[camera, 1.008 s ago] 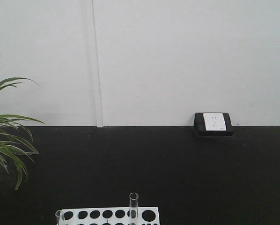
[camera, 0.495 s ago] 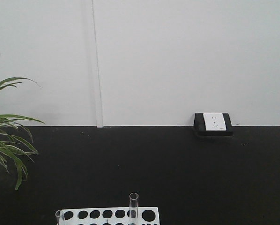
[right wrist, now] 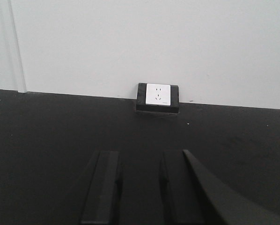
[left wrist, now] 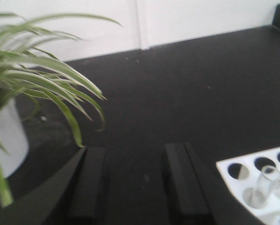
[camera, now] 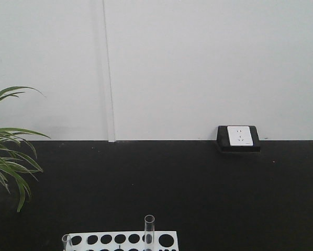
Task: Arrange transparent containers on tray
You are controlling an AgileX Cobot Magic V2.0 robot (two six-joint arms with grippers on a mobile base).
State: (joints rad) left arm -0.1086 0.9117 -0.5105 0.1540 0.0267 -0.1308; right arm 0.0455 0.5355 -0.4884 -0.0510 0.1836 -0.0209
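Left fingers (left wrist: 92, 185) and right fingers (right wrist: 102, 187): flat black bars, spread apart, empty. Two slim glass tubes (camera: 149, 229) upright in white holed rack (camera: 167, 241), matte black table (camera: 198, 193). Left of rack: strap-leaved plant (camera: 10, 151). Beyond rack: square socket (camera: 238, 135).

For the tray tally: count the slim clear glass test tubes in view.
2. A taller clear glass tube stands in the white holed rack; a shorter one at its left corner. The rack is cropped; more may be hidden.
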